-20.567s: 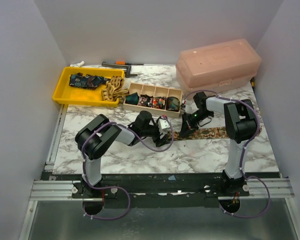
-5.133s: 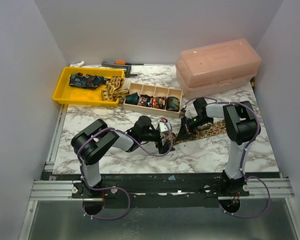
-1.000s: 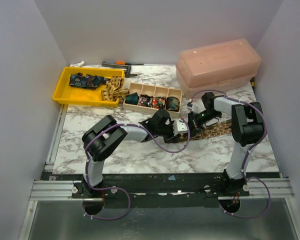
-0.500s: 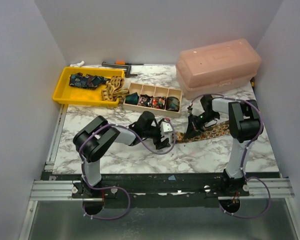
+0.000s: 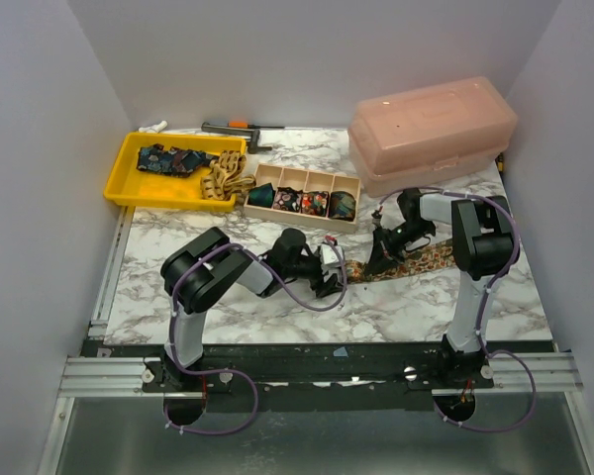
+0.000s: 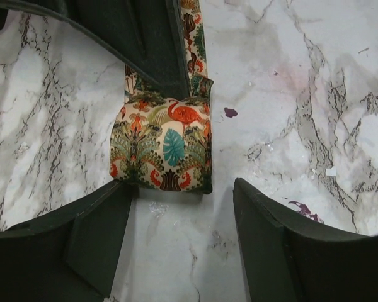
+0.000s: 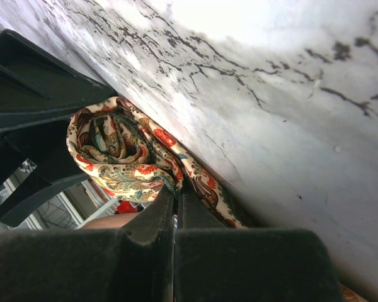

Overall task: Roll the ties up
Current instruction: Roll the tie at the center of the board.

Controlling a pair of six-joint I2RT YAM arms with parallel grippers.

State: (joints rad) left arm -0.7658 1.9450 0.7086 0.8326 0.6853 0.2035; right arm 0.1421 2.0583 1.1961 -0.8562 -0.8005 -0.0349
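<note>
Pretty clearly a robotics lab booth: plain pale walls point(image 5: 40, 148) box in a marble-print tabletop point(image 5: 396, 307), with two robot arms point(image 5: 203, 282) bolted to an aluminium rail point(image 5: 109, 374) (side by side).

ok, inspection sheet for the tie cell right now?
Surface: marble table, small purple specks.
Job's things: patterned tie partly rolled mid-table; rolled ties in wooden organiser; loose ties in yellow tray.
Clutter: pink box, tool at back.
Hands: left hand open, the tie's rolled end just ahead of its tips; right hand shut, tips against the tie.
Cables: purple cables looped along both arms.
Surroundings: plain grey walls; white frames and a red thing beyond the table.
</note>
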